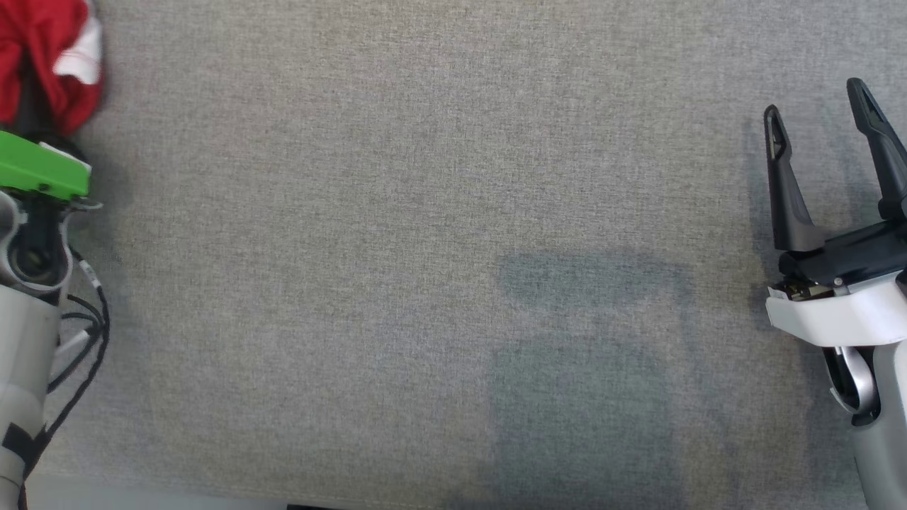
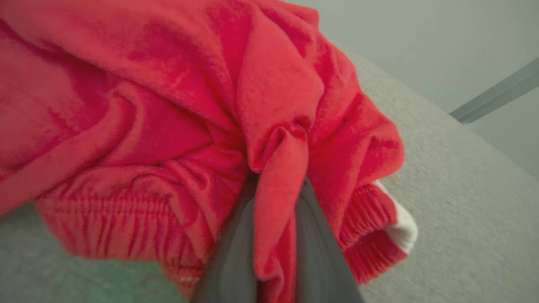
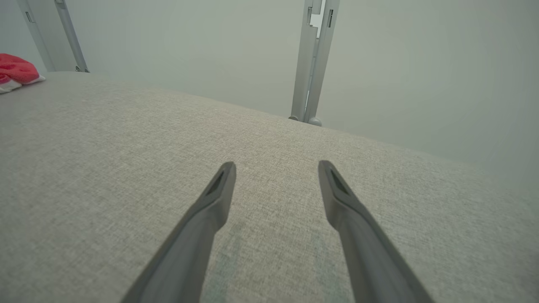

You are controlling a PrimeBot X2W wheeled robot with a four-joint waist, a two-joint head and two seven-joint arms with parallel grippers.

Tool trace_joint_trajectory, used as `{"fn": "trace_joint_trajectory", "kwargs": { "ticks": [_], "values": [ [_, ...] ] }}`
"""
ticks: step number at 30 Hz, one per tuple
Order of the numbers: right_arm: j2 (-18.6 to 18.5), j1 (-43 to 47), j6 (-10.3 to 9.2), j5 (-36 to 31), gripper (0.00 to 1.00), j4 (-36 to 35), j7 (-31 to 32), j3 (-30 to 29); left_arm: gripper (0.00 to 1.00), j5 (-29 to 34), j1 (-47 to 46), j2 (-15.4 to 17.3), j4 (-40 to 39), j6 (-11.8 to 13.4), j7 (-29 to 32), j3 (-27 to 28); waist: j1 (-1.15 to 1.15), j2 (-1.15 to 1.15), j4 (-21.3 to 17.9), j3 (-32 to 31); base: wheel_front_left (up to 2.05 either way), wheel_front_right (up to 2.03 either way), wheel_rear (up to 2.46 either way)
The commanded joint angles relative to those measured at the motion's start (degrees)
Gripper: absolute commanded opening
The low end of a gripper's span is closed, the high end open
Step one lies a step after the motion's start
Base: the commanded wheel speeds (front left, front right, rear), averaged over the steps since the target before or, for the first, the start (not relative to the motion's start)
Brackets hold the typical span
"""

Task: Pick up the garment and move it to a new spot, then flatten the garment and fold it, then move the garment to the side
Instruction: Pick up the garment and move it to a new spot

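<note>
A fold of the crumpled red fleece garment with ribbed cuffs and white trim (image 2: 147, 105) is clamped between the dark fingers of the left gripper (image 2: 278, 187). The garment is bunched at the far left corner of the grey woven-cloth table top (image 1: 425, 248). The right gripper (image 3: 276, 168) is held over the table's right side, its fingers spread apart with nothing between them.
</note>
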Motion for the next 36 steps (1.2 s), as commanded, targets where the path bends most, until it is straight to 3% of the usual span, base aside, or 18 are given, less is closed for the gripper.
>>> {"fn": "trace_joint_trajectory", "kwargs": {
  "ticks": [1,4,13,22,29,32,36],
  "values": [
    [0.5,-0.1,-0.08,0.5,1.0,0.3,-0.1,0.0,0.0,-0.3,1.3,-0.4,-2.2,-0.2,-0.8,-1.1,0.0,0.63,0.6,-2.1,0.0,0.0,0.0],
    [2.0,0.3,-0.08,1.0,1.0,1.2,-0.1,-0.4,0.0,0.7,3.7,1.8,-8.0,-0.2,-3.2,-3.7,0.0,0.63,0.9,-4.9,0.0,0.0,0.0],
    [7.7,3.6,-0.08,2.6,1.0,4.3,-0.1,-0.6,0.0,6.4,12.1,2.7,-27.5,-0.2,-4.9,-11.5,0.0,0.63,-1.1,-15.4,0.0,0.0,0.0],
    [11.2,6.4,-0.08,3.7,1.0,4.8,-0.1,-1.9,0.0,8.5,16.4,-5.7,-44.6,0.0,-3.0,-19.5,0.0,0.63,-6.8,-20.8,0.0,0.0,0.0],
    [13.0,6.7,-0.08,4.3,1.0,4.1,-0.1,-2.8,0.0,-0.7,18.0,-12.3,-50.6,-0.1,1.4,-23.0,0.0,0.63,-13.7,-20.9,0.0,0.0,0.0],
    [13.5,7.2,-0.08,4.6,1.0,4.1,-0.1,-3.4,0.0,-11.7,20.9,-15.6,-49.4,-0.2,3.3,-21.6,0.0,0.63,-16.1,-20.6,0.0,0.0,0.0],
    [13.9,7.5,-0.08,5.1,1.0,4.2,-0.1,-4.1,0.0,-19.1,23.6,-14.5,-43.0,-0.2,6.6,-20.5,0.0,0.63,-18.1,-20.2,0.0,0.0,0.0]
  ]
}}
